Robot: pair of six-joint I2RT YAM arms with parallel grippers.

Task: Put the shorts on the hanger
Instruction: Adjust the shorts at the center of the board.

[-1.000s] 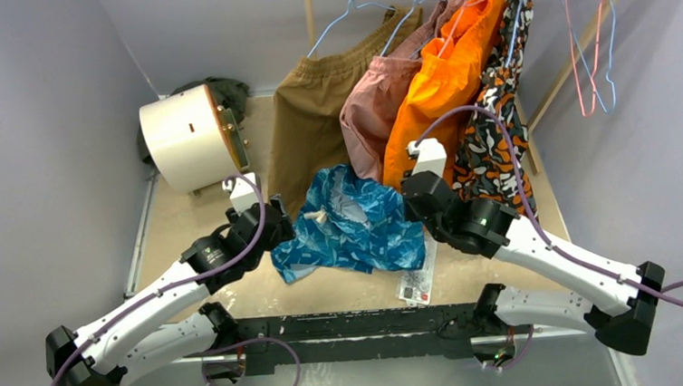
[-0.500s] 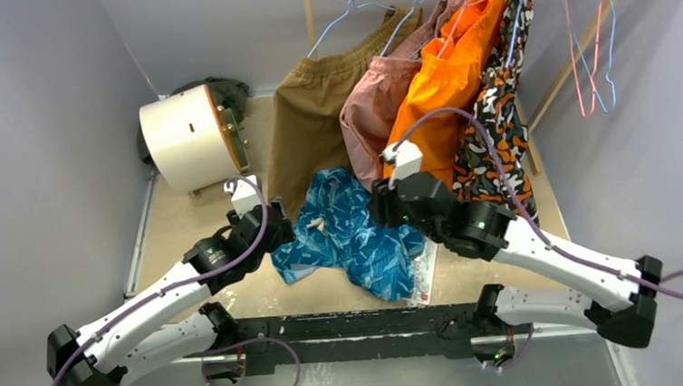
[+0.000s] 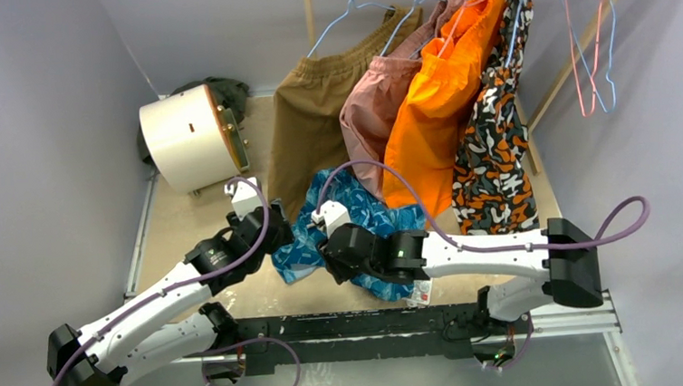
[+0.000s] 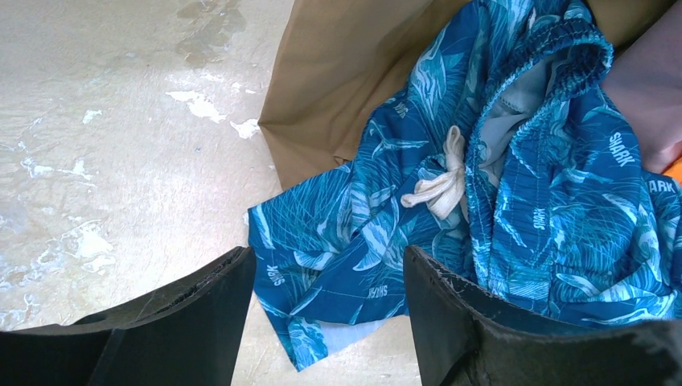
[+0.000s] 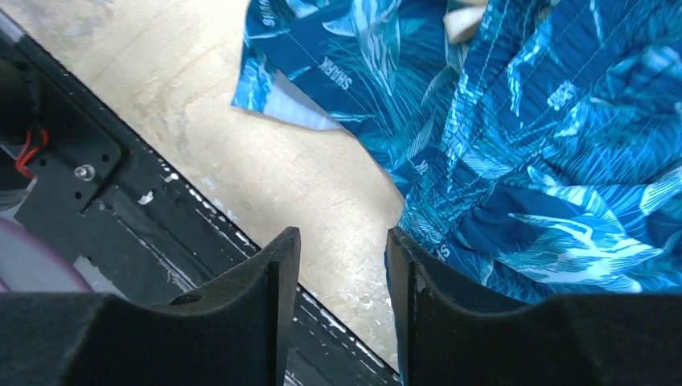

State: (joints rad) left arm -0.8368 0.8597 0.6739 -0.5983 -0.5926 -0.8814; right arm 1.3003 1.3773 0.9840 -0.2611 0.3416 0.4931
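Status: the task is at an early stage. We judge that no part of the placement is complete.

1. The shorts point(image 3: 368, 213) lie crumpled on the table point(image 3: 186, 233), at its middle, just in front of the garments hanging at the far side. Their far edge rests against the brown shorts point(image 3: 310, 113). In the left wrist view the waistband faces up and the drawstring bow point(image 4: 438, 189) is exposed.

2. The hanger point(image 3: 572, 50) hangs at the far right, well apart from the shorts and beyond the orange shorts point(image 3: 444, 86). It is bare, and neither arm is near it.

3. The left gripper point(image 4: 326, 265) stands wide open just above the near left corner of the shorts. Nothing lies between its fingers.

4. The right gripper point(image 5: 342, 249) stands partly open over the near edge of the shorts. We see bare tabletop in the gap, so it holds nothing.

Remaining work, as we judge it: grip the shorts, preferably at the waistband, then lift them clear of the table. Next, bring shorts and hanger together and drape or thread the fabric over the wire. The crumpled, glossy cloth may slip or bunch when it is gripped.
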